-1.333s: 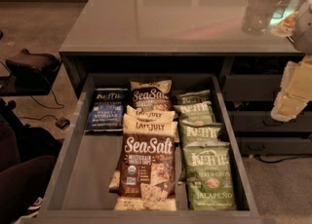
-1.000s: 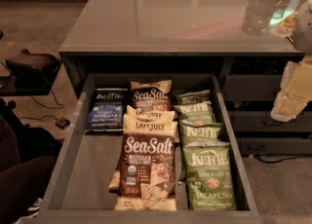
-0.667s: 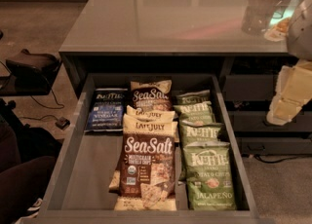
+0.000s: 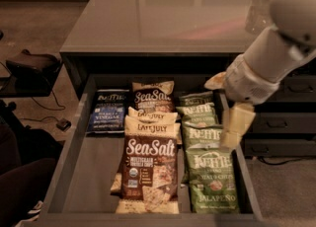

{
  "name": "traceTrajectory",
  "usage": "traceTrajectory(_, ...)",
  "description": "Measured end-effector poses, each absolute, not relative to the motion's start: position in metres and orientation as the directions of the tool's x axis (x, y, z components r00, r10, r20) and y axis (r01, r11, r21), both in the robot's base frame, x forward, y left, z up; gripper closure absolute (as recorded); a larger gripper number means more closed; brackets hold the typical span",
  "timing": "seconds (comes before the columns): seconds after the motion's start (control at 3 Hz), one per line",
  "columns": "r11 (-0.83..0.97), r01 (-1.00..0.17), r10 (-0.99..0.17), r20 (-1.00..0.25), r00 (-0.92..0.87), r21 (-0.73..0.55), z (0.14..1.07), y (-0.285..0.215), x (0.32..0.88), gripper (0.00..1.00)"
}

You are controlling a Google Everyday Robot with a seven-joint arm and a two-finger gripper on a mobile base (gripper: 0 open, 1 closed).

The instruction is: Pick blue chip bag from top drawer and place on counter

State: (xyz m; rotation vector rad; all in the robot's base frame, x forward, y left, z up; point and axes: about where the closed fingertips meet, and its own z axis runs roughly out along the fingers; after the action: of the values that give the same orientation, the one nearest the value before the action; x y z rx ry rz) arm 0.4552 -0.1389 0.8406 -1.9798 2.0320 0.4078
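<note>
Here, the wide, shallow dark grey top drawer (image 4: 68, 158) stands open beneath the large, glossy grey counter slab (image 4: 163, 18), its stock of snack bags laid out in three rows. The small navy-blue crinkly chip bag (image 4: 108, 111) with white lettering lies flat in the drawer's back-left corner, alone in its row, just beside the brown-and-cream Sea Salt bags (image 4: 149, 171) that fill the middle. The green Kettle jalapeno bags (image 4: 211, 179) overlap one another along the right side.

The robot's white arm (image 4: 276, 48) reaches in from the upper right, and its cream-coloured gripper (image 4: 233, 130) hangs over the drawer's right edge, above the green row — well apart from the blue bag. The gripper is wide open; it appears to hold nothing.

To the right, narrower dark drawers with handles (image 4: 289, 117) sit shut, and a black boxy object (image 4: 29, 68) rests on the brown floor at left.
</note>
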Motion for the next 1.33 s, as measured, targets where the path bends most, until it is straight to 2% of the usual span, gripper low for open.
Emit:
traceTrajectory(0.67,0.017,-0.999,-0.813,-0.581,-0.035,0.036,0.769,-0.063,0.522,0.00)
traceTrajectory(1.33,0.046,-0.998,-0.780,-0.623,-0.063,0.043,0.772,0.027,0.575,0.00)
